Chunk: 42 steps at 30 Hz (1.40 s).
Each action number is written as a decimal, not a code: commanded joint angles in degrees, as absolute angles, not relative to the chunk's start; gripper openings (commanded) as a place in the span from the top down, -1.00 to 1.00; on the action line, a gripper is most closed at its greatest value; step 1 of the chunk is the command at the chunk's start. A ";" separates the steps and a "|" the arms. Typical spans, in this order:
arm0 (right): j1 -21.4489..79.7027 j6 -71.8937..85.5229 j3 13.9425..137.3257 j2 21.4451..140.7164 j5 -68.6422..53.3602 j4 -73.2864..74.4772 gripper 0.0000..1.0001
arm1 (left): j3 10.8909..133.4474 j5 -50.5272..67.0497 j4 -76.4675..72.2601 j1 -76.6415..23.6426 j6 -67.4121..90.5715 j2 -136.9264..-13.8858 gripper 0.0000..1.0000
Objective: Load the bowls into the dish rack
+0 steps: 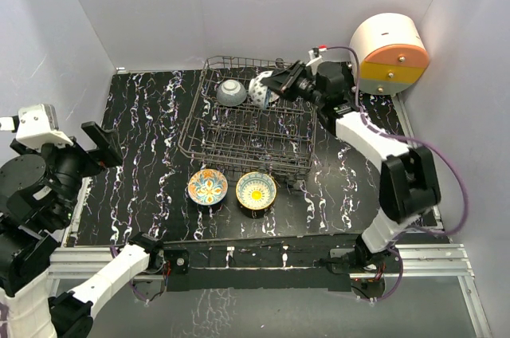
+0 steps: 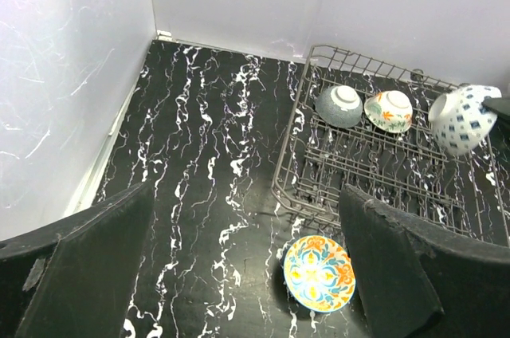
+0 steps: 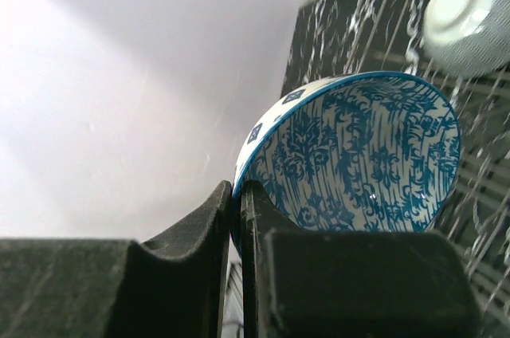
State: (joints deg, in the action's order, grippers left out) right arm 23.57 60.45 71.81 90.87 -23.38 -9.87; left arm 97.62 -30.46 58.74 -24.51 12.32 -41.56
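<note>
Bowls of small round painted ceramic sit in three places. The blue-patterned bowl (image 3: 362,159), white outside with blue squares, is tipped on its side above the far right part of the dish rack (image 1: 239,135), a rectangular dark metal wire basket with raised sides and rows of tines; whether the bowl touches the wires cannot be told. The right pincer (image 3: 237,194) is clamped narrowly on this bowl's rim, one finger inside and one outside.

In the far row of the rack the speckled grey bowl (image 2: 339,106) leans with its pale foot ring facing up and near; just to its right the orange-green floral bowl (image 2: 388,110) leans the same way, and the overhead view hides it behind the held bowl.

On the black desk (image 1: 151,139), veined with white, two bowls stand upright just near of the rack's near edge: the orange-blue floral bowl (image 1: 207,186) on the left and the yellow sunflower bowl (image 1: 256,190) on the right, close together but apart.

The left pincer (image 2: 247,194) is spread wide and holds nothing; it hangs at the left side of the desk, well apart from the rack.

A round white drum (image 1: 389,55) with orange and yellow bands stands at the far right corner.
</note>
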 commanded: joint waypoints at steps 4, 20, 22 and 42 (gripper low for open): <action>11.15 79.82 74.69 105.97 -37.12 -52.49 0.83 | 96.38 -29.31 57.04 -24.70 13.84 -43.84 -0.93; 3.31 92.27 85.61 128.02 -38.10 -64.39 0.81 | 91.61 -31.10 52.30 -24.70 14.29 -46.53 -0.93; 2.77 93.15 84.60 128.50 -38.09 -65.38 0.81 | 90.80 -31.11 51.46 -24.70 14.40 -46.84 -0.93; 2.22 94.85 81.41 131.49 -35.82 -63.11 0.81 | 88.09 -30.23 47.94 -24.70 14.24 -48.86 -0.93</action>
State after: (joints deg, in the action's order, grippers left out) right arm 2.35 93.54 80.82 132.49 -37.67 -58.50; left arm 88.12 -29.80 49.41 -24.51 14.17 -48.73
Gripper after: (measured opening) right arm 0.109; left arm 0.966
